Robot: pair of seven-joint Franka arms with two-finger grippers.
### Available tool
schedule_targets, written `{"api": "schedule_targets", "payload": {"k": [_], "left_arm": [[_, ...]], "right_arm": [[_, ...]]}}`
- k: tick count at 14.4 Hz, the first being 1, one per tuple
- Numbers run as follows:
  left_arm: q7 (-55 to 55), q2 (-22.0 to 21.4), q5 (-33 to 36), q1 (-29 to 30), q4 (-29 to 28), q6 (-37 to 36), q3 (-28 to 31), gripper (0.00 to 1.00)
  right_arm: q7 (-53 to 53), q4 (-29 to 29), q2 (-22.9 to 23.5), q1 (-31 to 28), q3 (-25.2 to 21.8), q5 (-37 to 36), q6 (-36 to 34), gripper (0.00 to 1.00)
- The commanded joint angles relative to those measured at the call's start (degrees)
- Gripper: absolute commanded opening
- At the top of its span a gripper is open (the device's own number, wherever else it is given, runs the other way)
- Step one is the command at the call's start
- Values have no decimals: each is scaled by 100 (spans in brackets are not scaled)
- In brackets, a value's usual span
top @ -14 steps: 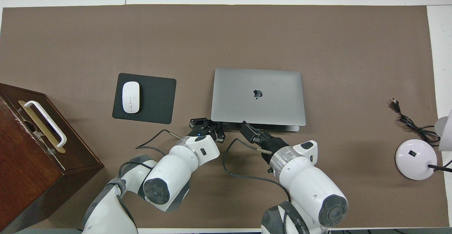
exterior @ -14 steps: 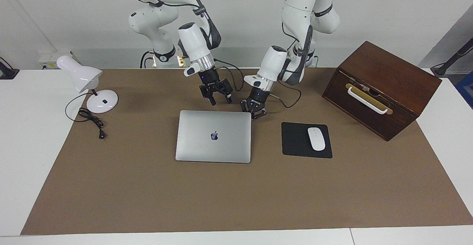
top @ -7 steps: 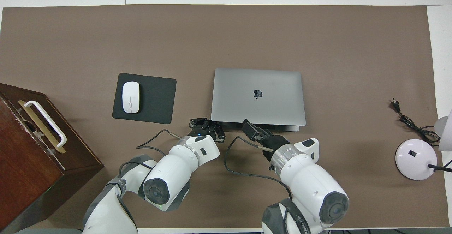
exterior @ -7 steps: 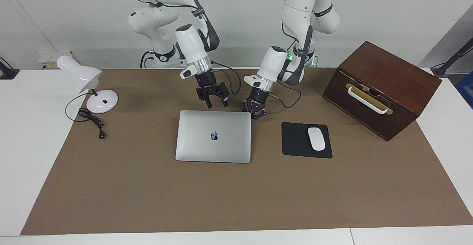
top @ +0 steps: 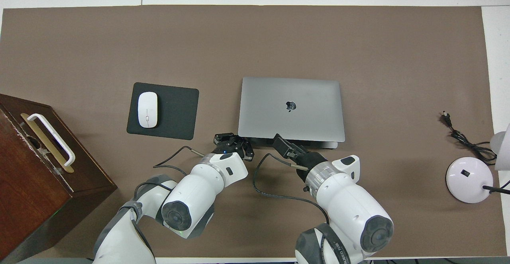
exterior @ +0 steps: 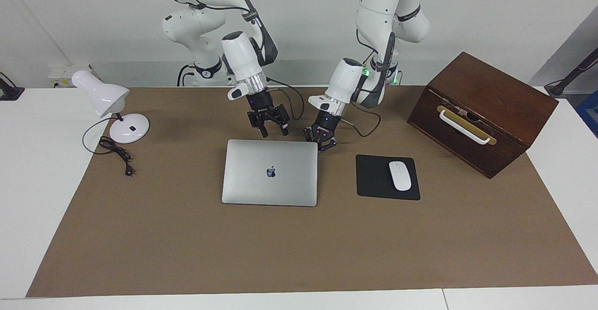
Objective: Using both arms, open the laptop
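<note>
The laptop [exterior: 270, 172] lies slightly open on the mat, beside the mouse pad [exterior: 387, 177]; opening has begun. The left gripper [exterior: 321, 145], fingers pressed together, sits at the lid corner nearest the robots. The right gripper [exterior: 272, 131], fingers spread, hangs over that same near edge. Only an apple logo [exterior: 271, 172] marks the lid; no readable writing.

place: robot lab | evidence: two white arms [exterior: 373, 15], papered table [exterior: 187, 254]
</note>
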Motion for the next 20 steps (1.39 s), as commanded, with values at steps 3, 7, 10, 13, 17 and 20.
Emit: {"api": "schedule_targets", "payload": {"k": [3, 7, 10, 13, 17, 20], "left_arm": [[73, 240, -43, -117, 125, 112, 92, 0], [82, 258, -43, -117, 125, 112, 92, 0], [82, 258, -43, -117, 125, 112, 92, 0], [82, 258, -43, -109, 125, 112, 92, 0], [82, 266, -43, -109, 125, 112, 92, 0], [91, 266, -34, -100, 125, 112, 92, 0]], "right_arm": [[-209, 438, 130, -156, 36, 134, -429, 100], [-367, 606, 235, -270, 36, 134, -518, 100], [-455, 632, 226, -314, 36, 134, -624, 100], [-315, 527, 139, -218, 44, 134, -685, 100], [-60, 369, 33, 11, 44, 143, -694, 100], [-68, 369, 42, -24, 44, 134, -694, 100]]}}
